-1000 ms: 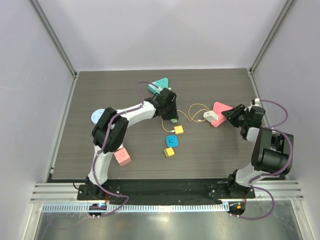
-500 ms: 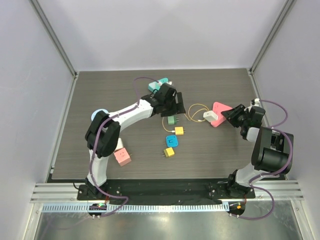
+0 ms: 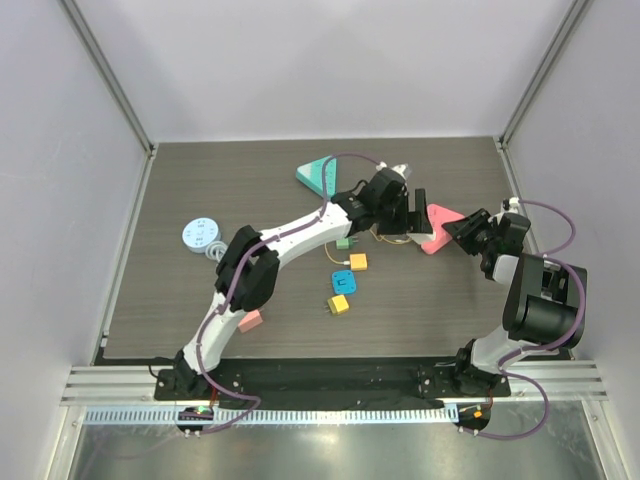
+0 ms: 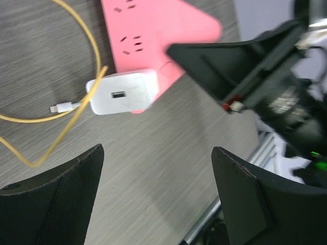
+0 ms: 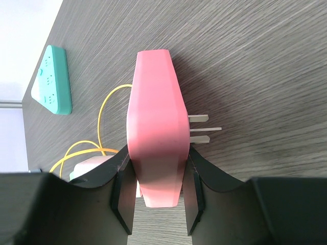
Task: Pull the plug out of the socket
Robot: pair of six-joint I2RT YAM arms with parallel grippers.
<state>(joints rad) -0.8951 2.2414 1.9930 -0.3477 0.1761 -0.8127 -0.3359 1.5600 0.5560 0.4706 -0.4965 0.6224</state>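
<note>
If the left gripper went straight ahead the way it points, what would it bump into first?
Probably the white plug stuck in the pink socket. The open left gripper points almost at it, though depth is hard to judge.

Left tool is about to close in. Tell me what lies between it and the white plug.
Left wrist view: the yellow cable is between the left tool and the white plug; it crosses in front of the plug's left end.

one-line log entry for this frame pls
left gripper: open, above white plug | right gripper: shut on pink socket | white plug: seated in pink socket | phase: pre-grasp
</note>
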